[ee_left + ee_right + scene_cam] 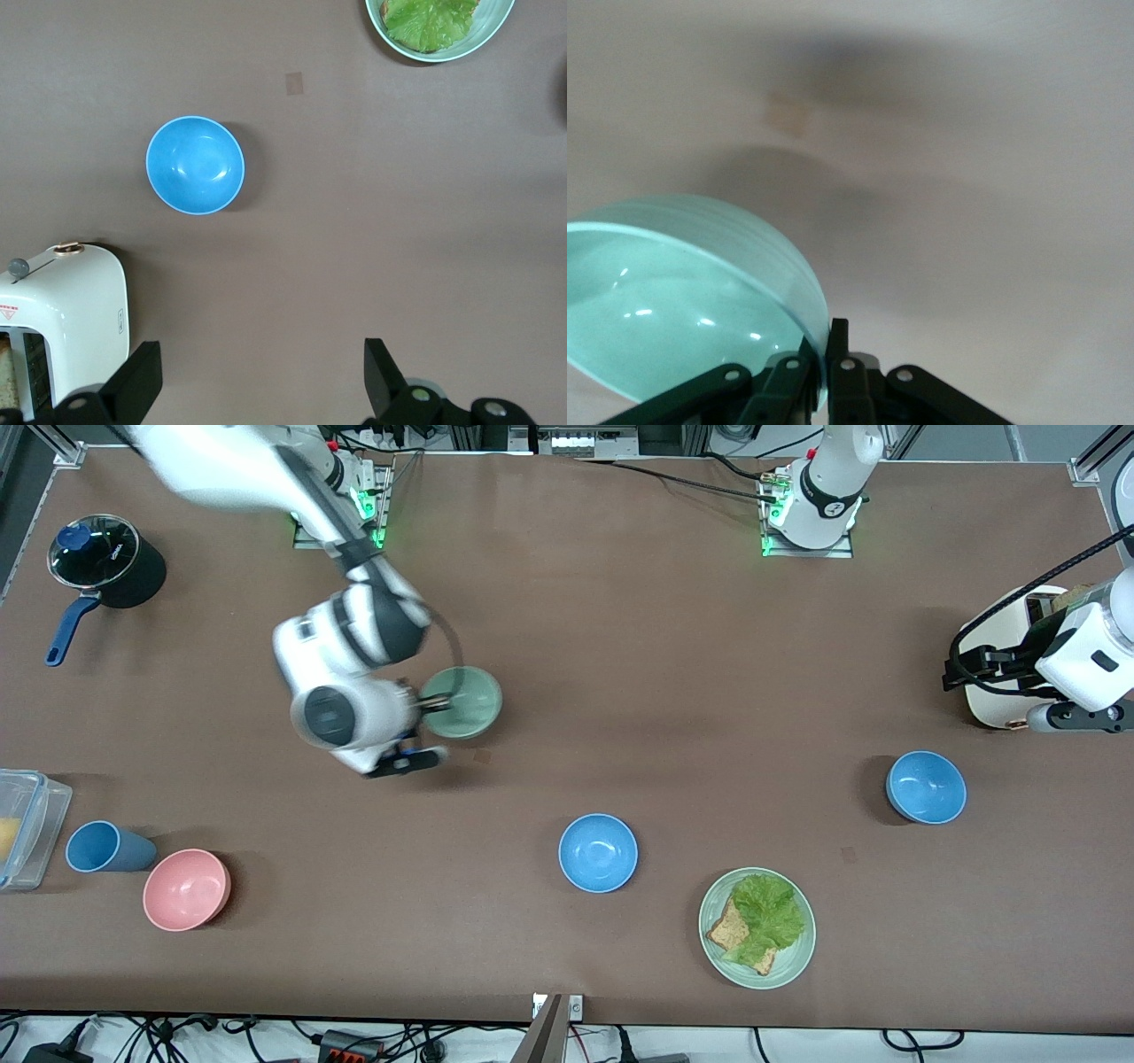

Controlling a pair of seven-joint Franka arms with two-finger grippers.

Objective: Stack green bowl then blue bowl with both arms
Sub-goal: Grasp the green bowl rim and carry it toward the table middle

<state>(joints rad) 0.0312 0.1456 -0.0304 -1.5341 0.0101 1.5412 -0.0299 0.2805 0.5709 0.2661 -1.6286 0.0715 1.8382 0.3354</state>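
Note:
The pale green bowl (465, 707) is up off the table, over the middle toward the right arm's end. My right gripper (431, 705) is shut on its rim; the right wrist view shows the fingers (840, 341) pinching the rim of the tilted green bowl (682, 301). Two blue bowls stand on the table: one (598, 852) near the middle front, one (926, 786) toward the left arm's end, also in the left wrist view (195, 166). My left gripper (970, 669) is open and empty, over the toaster's edge, its fingers (137, 381) wide apart.
A white toaster (1001, 691) (62, 328) stands at the left arm's end. A pale green plate (718, 948) (496, 27) holds lettuce and bread near the front edge. A pink bowl (186, 888), a blue cup (106, 848), a clear container (27, 824) and a lidded pot (106, 562) stand at the right arm's end.

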